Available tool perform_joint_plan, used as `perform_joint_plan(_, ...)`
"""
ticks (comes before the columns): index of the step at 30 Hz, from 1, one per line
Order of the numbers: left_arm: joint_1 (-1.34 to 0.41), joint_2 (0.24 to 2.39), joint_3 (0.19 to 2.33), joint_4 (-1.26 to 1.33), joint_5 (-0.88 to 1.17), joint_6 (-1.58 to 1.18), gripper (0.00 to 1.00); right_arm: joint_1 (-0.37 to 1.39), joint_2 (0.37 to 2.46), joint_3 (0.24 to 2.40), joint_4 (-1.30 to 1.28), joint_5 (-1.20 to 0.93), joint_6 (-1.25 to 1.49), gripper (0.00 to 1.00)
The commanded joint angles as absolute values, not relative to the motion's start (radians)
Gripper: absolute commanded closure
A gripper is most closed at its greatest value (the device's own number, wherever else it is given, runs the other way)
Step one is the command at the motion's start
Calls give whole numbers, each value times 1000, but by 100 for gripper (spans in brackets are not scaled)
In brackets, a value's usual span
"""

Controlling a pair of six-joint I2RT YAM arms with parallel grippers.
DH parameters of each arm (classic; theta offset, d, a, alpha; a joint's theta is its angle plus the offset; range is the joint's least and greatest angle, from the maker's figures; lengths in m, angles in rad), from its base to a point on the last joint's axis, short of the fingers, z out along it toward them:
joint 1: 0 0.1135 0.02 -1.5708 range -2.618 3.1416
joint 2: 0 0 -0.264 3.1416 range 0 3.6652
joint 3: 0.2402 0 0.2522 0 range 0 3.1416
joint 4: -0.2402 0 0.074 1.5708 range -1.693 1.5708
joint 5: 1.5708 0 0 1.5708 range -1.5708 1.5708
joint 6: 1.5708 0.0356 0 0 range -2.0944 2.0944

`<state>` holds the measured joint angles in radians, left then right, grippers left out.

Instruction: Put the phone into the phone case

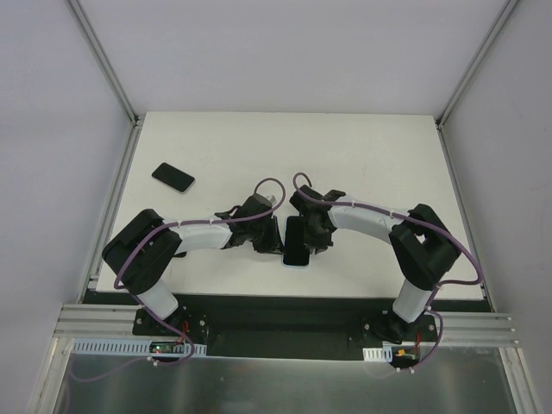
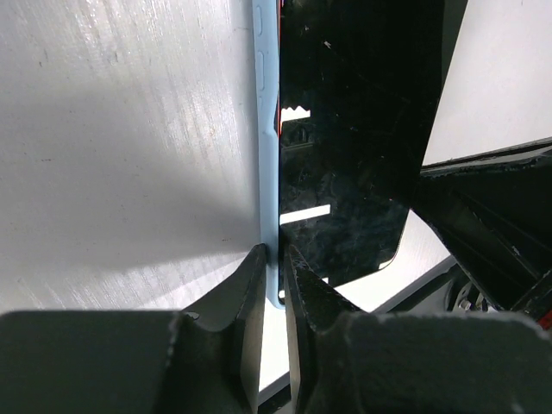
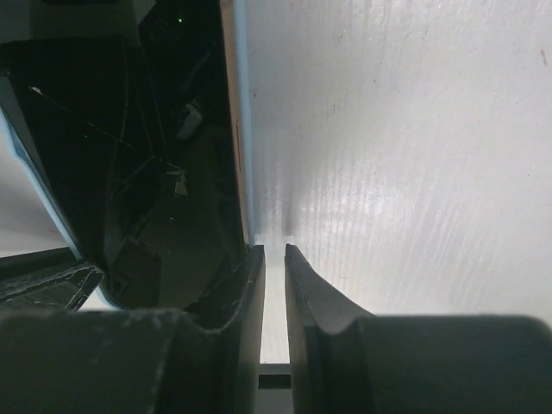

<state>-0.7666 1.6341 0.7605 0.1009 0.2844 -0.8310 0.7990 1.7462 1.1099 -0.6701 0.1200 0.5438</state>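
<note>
The black phone (image 1: 297, 240) lies screen up in the light blue phone case (image 1: 296, 266) at the table's near middle, between both grippers. My left gripper (image 1: 274, 246) is at the case's left side. In the left wrist view it (image 2: 278, 252) is shut on the case's thin blue wall (image 2: 268, 129), with the glossy phone (image 2: 345, 129) just right of it. My right gripper (image 1: 312, 235) sits at the phone's right edge. Its jaws (image 3: 274, 250) stand a narrow slit apart with only table between them, and the left fingertip (image 3: 252, 259) is on the phone's rim (image 3: 237, 129).
A second dark, phone-shaped slab (image 1: 173, 177) lies on the white table (image 1: 379, 155) at the back left. Grey walls and metal rails enclose the table. Both arms' elbows reach in from the near corners.
</note>
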Motion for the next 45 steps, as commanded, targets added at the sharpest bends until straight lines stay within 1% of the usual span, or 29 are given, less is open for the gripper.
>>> perform_joint_plan(1, -801, 1663, 778, 143, 336, -868, 88, 805, 1741, 1135, -675, 140, 594, 82)
perform_joint_plan(5, -799, 1628, 773, 138, 324, -867, 87, 790, 1714, 1124, -692, 162, 562, 80)
perform_joint_plan(9, -789, 1583, 810, 52, 253, -816, 78, 753, 1631, 1069, -686, 206, 517, 76)
perform_joint_plan(10, -773, 1575, 824, 22, 247, -801, 73, 746, 1590, 1057, -655, 195, 503, 74)
perform_joint_plan(12, -753, 1554, 827, 12, 238, -792, 68, 721, 1545, 1006, -606, 175, 453, 71)
perform_joint_plan(13, -733, 1549, 830, 9, 238, -788, 63, 715, 1510, 990, -548, 135, 434, 70)
perform_joint_plan(15, -713, 1543, 839, 5, 241, -773, 60, 690, 1483, 947, -488, 68, 387, 68)
perform_joint_plan(16, -704, 1545, 853, 5, 250, -764, 59, 681, 1468, 931, -427, -25, 380, 67)
perform_joint_plan(17, -689, 1549, 860, 6, 252, -746, 57, 660, 1463, 916, -398, -69, 376, 64)
perform_joint_plan(18, -681, 1555, 870, 6, 258, -736, 56, 652, 1457, 888, -373, -102, 376, 62)
perform_joint_plan(19, -677, 1560, 891, -20, 270, -721, 55, 644, 1451, 878, -332, -150, 376, 57)
perform_joint_plan(21, -661, 1575, 908, -28, 284, -709, 54, 637, 1448, 853, -305, -176, 371, 55)
perform_joint_plan(24, -644, 1591, 928, -34, 285, -695, 53, 635, 1479, 854, -295, -187, 351, 60)
perform_joint_plan(25, -640, 1594, 937, -34, 285, -689, 53, 635, 1488, 861, -293, -189, 344, 63)
perform_joint_plan(29, -617, 1640, 960, -44, 316, -689, 55, 635, 1575, 873, -275, -250, 304, 71)
perform_joint_plan(33, -618, 1669, 951, -44, 321, -692, 56, 635, 1635, 862, -314, -200, 299, 75)
perform_joint_plan(36, -618, 1678, 931, -44, 311, -696, 55, 635, 1632, 831, -324, -149, 298, 77)
perform_joint_plan(40, -618, 1686, 937, -44, 314, -689, 56, 635, 1644, 844, -365, -107, 276, 86)
perform_joint_plan(45, -617, 1693, 954, -48, 301, -695, 58, 635, 1585, 861, -390, -107, 261, 86)
